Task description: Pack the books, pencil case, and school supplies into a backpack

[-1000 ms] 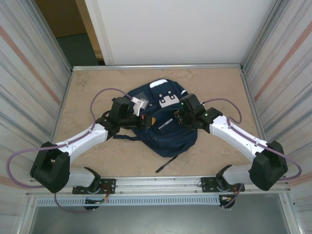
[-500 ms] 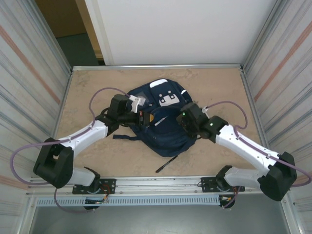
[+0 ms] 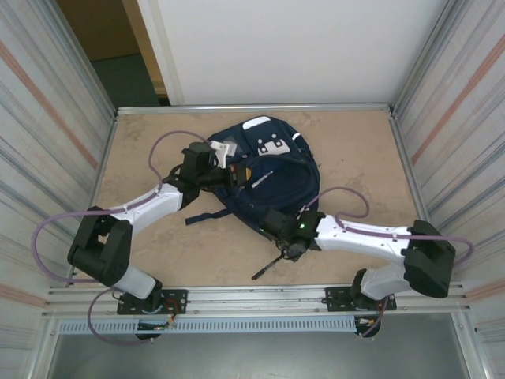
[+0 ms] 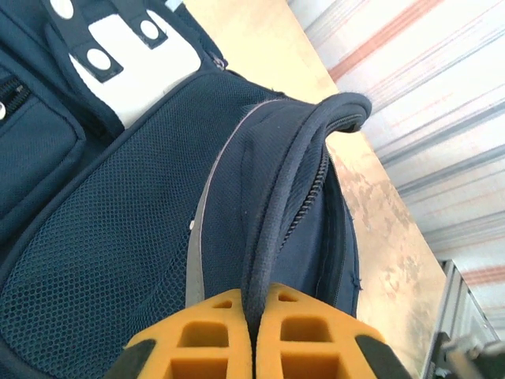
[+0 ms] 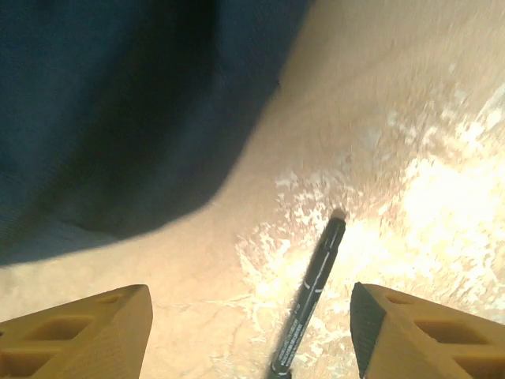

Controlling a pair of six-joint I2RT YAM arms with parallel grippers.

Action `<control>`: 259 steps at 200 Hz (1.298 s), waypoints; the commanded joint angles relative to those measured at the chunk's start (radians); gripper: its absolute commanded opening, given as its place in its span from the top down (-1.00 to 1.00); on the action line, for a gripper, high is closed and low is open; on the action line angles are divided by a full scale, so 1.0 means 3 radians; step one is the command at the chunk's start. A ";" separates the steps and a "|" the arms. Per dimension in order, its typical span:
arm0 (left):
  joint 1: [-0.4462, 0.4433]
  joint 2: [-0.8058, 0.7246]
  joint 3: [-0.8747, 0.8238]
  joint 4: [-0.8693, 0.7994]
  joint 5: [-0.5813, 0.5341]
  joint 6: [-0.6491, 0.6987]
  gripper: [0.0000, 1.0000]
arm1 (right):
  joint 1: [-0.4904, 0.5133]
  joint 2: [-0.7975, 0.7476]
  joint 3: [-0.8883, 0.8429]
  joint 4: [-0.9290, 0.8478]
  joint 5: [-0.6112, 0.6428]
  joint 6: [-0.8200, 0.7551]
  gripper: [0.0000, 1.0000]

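Observation:
The navy backpack lies mid-table with its white patches at the far end. My left gripper is shut on the padded rim of its opening; the left wrist view shows the yellow fingers pinching that dark blue rim. At the opening I see an orange fingertip of my left gripper and the backpack's grey trim. A black pen lies on the table in front of the backpack. My right gripper hovers over it, open, and the pen lies between the spread fingers. The pencil case is out of view.
The backpack's near edge sits just beyond the pen. A dark strap trails left of the backpack. Metal walls line both sides, and the rail with the arm bases runs close in front of the pen.
My right gripper left the backpack's right side, swung down to the pen at the front and opened wider. My left gripper pulled the backpack's rim toward the far side.

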 commanded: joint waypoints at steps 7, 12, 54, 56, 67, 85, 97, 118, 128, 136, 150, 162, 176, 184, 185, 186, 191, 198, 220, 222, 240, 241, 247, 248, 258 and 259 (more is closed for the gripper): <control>0.0048 -0.0053 0.0253 0.0312 -0.0163 0.0169 1.00 | 0.0053 0.0254 0.0043 0.0108 -0.0308 0.0256 -0.33; 0.0046 -0.0054 0.0259 0.0296 -0.0171 0.0189 1.00 | 0.0068 0.0299 0.0036 0.0129 -0.0339 0.0261 -0.32; 0.0058 -0.0127 0.0227 0.0188 -0.0178 0.0206 1.00 | 0.0137 0.0616 -0.0014 0.0259 -0.0651 0.0422 -0.12; 0.0062 -0.0132 0.0229 0.0173 -0.0176 0.0206 1.00 | 0.0136 0.0625 -0.0022 0.0269 -0.0658 0.0426 -0.11; 0.0057 -0.0175 0.0207 0.0099 -0.0181 0.0216 1.00 | 0.0130 0.0682 -0.0049 0.0339 -0.0687 0.0442 -0.07; 0.0058 -0.0283 0.0098 0.0090 -0.0254 0.0233 1.00 | 0.0093 0.0753 -0.0076 0.0413 -0.0658 0.0442 0.09; 0.0058 -0.0365 0.0043 0.0088 -0.0270 0.0275 1.00 | 0.0115 0.0753 -0.0111 0.0435 -0.0575 0.0508 0.25; 0.0058 -0.0513 0.0015 -0.0055 -0.0274 0.0359 1.00 | 0.0108 0.0756 -0.0129 0.0402 -0.0555 0.0558 0.43; 0.0059 -0.0584 -0.0009 -0.0089 -0.0291 0.0407 1.00 | 0.0099 0.0749 -0.0125 0.0374 -0.0567 0.0554 0.48; 0.0058 -0.0632 -0.0034 -0.0091 -0.0302 0.0455 1.00 | 0.0103 0.0735 -0.0128 0.0357 -0.0556 0.0570 0.56; 0.0059 -0.0695 -0.0062 -0.0125 -0.0318 0.0511 1.00 | 0.0105 0.0707 -0.0156 0.0365 -0.0548 0.0587 0.70; 0.0058 -0.0742 -0.0067 -0.0191 -0.0310 0.0548 1.00 | 0.0064 0.0690 -0.0189 0.0362 -0.0588 0.0589 0.80; 0.0057 -0.0787 -0.0087 -0.0212 -0.0300 0.0551 1.00 | 0.0020 0.0665 -0.0210 0.0354 -0.0652 0.0573 0.81; 0.0058 -0.0812 -0.0121 -0.0178 -0.0288 0.0543 1.00 | 0.0003 0.0642 -0.0194 0.0322 -0.0678 0.0533 0.81; 0.0058 -0.0815 -0.0125 -0.0175 -0.0285 0.0543 1.00 | 0.0003 0.0635 -0.0186 0.0304 -0.0679 0.0524 0.81; 0.0056 -0.0817 -0.0129 -0.0171 -0.0284 0.0538 1.00 | 0.0003 0.0635 -0.0186 0.0304 -0.0679 0.0524 0.81; 0.0053 -0.0827 -0.0149 -0.0142 -0.0266 0.0529 1.00 | 0.0002 0.0617 -0.0162 0.0254 -0.0675 0.0482 0.81; 0.0049 -0.0829 -0.0168 -0.0118 -0.0236 0.0528 1.00 | 0.0000 0.0574 -0.0090 0.0160 -0.0652 0.0418 0.81; 0.0015 -0.0847 -0.0249 -0.0100 -0.0211 0.0499 1.00 | -0.0041 0.0405 0.0091 -0.0101 -0.0535 0.0284 0.82; 0.0013 -0.0845 -0.0262 -0.0091 -0.0204 0.0493 1.00 | -0.0051 0.0382 0.0105 -0.0125 -0.0532 0.0272 0.82; 0.0007 -0.0846 -0.0357 0.0016 -0.0159 0.0447 1.00 | -0.0115 0.0159 0.0158 -0.0257 -0.0456 0.0256 0.82; 0.0007 -0.0848 -0.0358 0.0019 -0.0155 0.0444 1.00 | -0.0120 0.0145 0.0158 -0.0260 -0.0449 0.0259 0.82; 0.0002 -0.0842 -0.0376 0.0030 -0.0136 0.0441 1.00 | -0.0152 0.0063 0.0159 -0.0277 -0.0431 0.0257 0.84; 0.0002 -0.0840 -0.0378 0.0031 -0.0133 0.0441 1.00 | -0.0157 0.0045 0.0159 -0.0277 -0.0431 0.0259 0.84; -0.0017 -0.0849 -0.0384 0.0023 -0.0107 0.0445 1.00 | -0.0201 -0.0087 0.0172 -0.0272 -0.0418 0.0261 0.85; -0.0017 -0.0852 -0.0384 0.0022 -0.0103 0.0446 1.00 | -0.0207 -0.0094 0.0175 -0.0272 -0.0414 0.0263 0.85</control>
